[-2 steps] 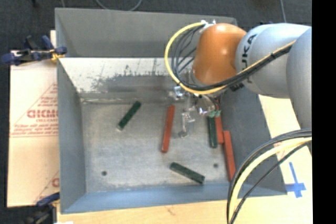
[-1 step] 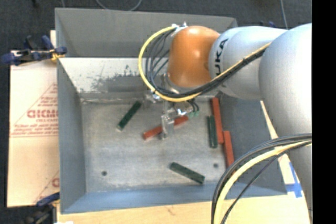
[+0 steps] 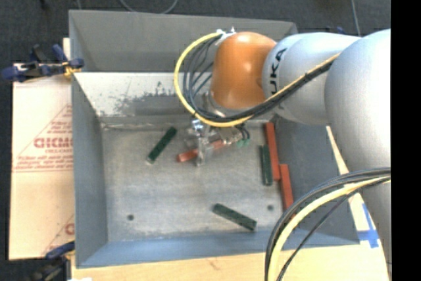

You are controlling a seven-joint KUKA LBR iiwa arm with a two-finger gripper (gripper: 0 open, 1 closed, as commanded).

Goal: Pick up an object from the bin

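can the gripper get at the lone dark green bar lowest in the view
Probably yes: the dark green bar lies flat on bare floor, clear of the bin wall, with nothing on it or between it and the gripper.

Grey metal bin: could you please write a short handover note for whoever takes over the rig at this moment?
Gripper: down in the middle of the grey metal bin, at a small red-brown piece on the floor; grasp unconfirmed.
Nearby: tilted dark green bar on the view's left, second dark green bar and orange-red stick on the right, third dark green bar in front.
Done: gripper is at floor level. Left: grasp and lift one thing out.
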